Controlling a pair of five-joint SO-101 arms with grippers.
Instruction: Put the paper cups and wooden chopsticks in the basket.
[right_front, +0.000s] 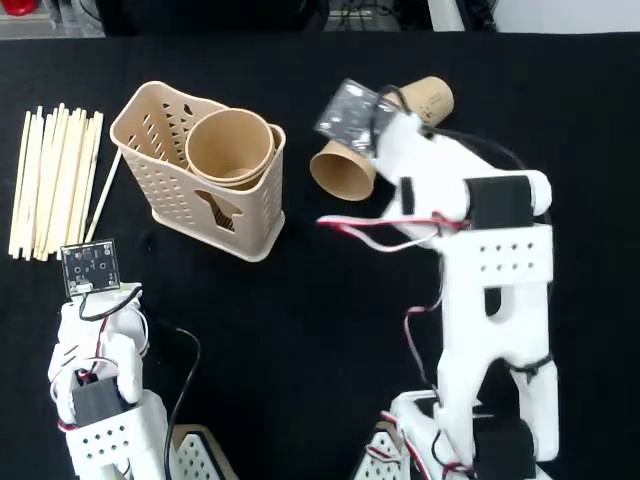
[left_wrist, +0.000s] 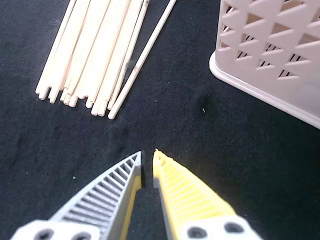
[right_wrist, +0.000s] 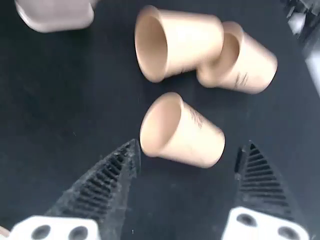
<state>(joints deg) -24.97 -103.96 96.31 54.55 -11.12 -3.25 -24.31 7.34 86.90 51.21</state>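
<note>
A beige slotted basket (right_front: 175, 175) stands left of centre with stacked paper cups (right_front: 230, 145) inside. Several wooden chopsticks (right_front: 55, 180) lie in a bundle at the far left; the same chopsticks (left_wrist: 95, 55) lie just ahead of my left gripper (left_wrist: 147, 157), which is shut and empty above the black cloth. Three paper cups lie on their sides to the right of the basket. My right gripper (right_wrist: 187, 152) is open, its jaws well above the nearest cup (right_wrist: 182, 132). Two more cups (right_wrist: 175, 42) (right_wrist: 245, 57) lie beyond it.
The table is covered in black cloth (right_front: 300, 320). The basket's corner (left_wrist: 270, 55) is close to the left gripper's side. Both arm bases (right_front: 100, 430) (right_front: 490, 400) stand at the near edge. Cables trail beside the right arm (right_front: 370, 235).
</note>
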